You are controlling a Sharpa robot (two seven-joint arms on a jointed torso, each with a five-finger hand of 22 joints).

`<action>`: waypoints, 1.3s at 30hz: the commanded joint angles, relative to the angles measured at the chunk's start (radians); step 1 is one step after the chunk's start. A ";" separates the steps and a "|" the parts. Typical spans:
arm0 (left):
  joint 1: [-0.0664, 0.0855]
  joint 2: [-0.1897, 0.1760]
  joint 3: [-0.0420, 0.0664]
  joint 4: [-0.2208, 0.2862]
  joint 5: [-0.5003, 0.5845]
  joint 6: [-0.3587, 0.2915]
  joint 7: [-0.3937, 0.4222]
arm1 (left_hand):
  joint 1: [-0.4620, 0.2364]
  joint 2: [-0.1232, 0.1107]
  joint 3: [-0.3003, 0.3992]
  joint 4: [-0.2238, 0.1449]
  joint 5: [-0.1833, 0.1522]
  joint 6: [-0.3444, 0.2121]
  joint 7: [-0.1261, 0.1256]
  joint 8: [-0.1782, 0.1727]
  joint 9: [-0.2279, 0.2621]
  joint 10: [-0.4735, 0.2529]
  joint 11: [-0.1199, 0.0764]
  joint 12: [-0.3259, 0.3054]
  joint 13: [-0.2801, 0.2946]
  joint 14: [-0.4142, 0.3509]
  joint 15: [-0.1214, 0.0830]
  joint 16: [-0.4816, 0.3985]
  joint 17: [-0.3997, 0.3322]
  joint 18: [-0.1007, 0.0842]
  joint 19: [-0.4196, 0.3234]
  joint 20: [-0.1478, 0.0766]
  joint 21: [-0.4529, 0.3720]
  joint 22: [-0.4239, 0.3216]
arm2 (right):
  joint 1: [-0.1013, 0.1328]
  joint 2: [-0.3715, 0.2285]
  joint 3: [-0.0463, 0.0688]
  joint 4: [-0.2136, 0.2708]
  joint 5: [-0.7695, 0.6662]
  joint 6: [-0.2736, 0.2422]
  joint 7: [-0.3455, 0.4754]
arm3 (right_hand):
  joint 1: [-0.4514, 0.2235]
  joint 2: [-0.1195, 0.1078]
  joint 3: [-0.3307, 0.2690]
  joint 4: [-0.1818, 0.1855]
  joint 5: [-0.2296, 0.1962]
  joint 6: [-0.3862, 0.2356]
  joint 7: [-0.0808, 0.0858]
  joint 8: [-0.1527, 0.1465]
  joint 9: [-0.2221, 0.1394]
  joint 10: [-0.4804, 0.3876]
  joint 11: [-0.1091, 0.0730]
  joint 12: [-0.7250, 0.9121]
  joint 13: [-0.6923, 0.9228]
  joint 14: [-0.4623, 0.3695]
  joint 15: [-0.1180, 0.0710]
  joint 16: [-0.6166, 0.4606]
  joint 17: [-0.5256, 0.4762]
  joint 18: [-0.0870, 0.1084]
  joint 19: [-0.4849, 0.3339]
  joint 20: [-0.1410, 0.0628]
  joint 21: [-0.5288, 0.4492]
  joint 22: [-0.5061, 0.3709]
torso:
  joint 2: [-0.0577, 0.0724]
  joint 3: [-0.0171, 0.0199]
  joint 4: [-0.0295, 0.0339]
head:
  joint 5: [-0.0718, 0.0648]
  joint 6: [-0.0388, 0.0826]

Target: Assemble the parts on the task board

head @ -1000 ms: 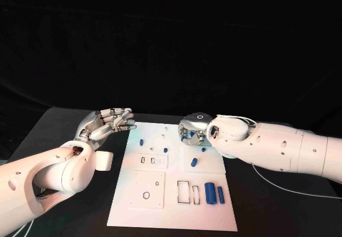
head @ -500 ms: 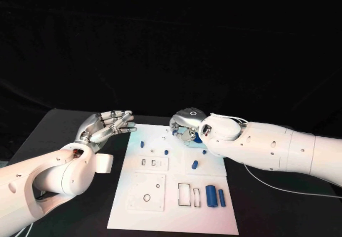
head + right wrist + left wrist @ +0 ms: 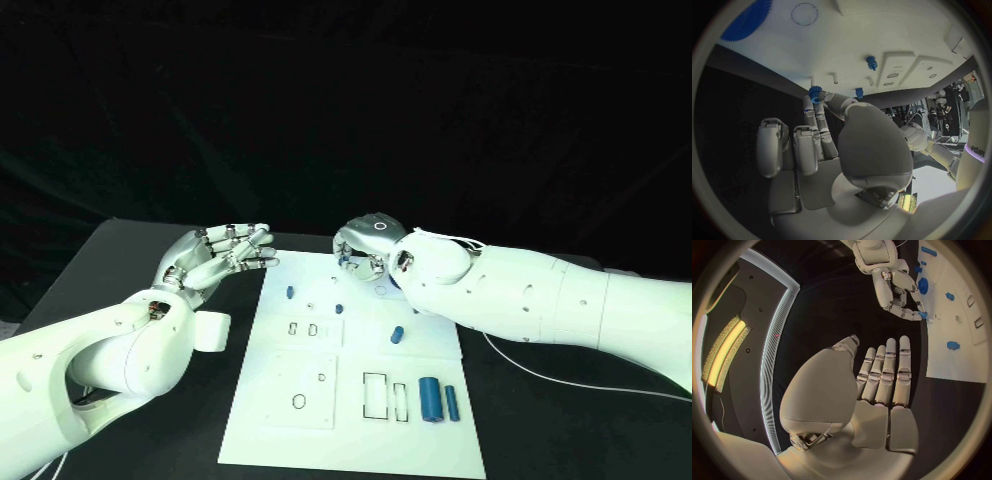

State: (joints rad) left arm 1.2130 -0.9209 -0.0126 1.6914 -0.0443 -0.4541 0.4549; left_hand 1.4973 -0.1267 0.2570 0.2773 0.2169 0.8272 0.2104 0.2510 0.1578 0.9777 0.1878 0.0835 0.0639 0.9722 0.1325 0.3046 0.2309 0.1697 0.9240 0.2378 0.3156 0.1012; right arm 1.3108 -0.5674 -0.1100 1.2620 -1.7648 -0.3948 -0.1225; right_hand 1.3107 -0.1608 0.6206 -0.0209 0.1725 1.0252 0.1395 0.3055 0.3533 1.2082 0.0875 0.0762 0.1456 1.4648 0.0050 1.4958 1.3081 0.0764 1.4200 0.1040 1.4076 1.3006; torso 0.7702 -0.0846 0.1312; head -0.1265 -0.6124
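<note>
Pinching a small blue toothed gear (image 3: pixel 815 93), right robot hand (image 3: pixel 826 130), white task board (image 3: pixel 353 400)

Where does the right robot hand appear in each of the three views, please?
Head view: right robot hand at picture centre, over the task board's far edge.
Left wrist view: right robot hand beyond the left robot hand's fingertips, at the board's edge.
Right wrist view: right robot hand mid-circle, pinching a small blue gear.
Shared landmark: the white task board.
</note>
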 commanded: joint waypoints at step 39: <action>0.019 -0.006 0.001 0.012 0.002 0.019 -0.001 | 0.000 -0.006 0.006 -0.001 -0.004 -0.008 0.024 -0.007 -0.002 -0.009 0.000 -0.009 0.000 -0.003 0.007 -0.008 0.003 0.014 0.005 0.005 -0.005 -0.003 | -0.011 0.048 -0.003 -0.083 -0.022 0.062 0.013 | -0.024 -0.013 0.008 0.008 -0.016 -0.036 0.016 -0.012 0.012 -0.018 0.003 -0.016 -0.010 0.070 0.007 0.003 0.073 -0.015 -0.010 0.009 -0.009 -0.017 | 0.010 -0.0067 0.0059 | 0.004 -0.008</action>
State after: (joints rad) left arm 1.2305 -0.9278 -0.0124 1.7017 -0.0443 -0.4527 0.4501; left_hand 1.4973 -0.1267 0.2569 0.2773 0.2169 0.8273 0.2104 0.2511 0.1572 0.9778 0.1878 0.0780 0.0639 0.9722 0.1324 0.3006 0.2325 0.1697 0.9239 0.2379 0.3156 0.0997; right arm 1.3037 -0.5187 -0.1107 1.1831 -1.7762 -0.3656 -0.1161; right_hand 1.2942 -0.1773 0.6271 -0.0140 0.1595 0.9936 0.1549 0.2953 0.3667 1.2015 0.0862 0.0647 0.1390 1.4665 0.0075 1.4957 1.3076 0.0767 1.4122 0.1117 1.4011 1.2845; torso 0.7801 -0.0902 0.1380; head -0.1222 -0.6201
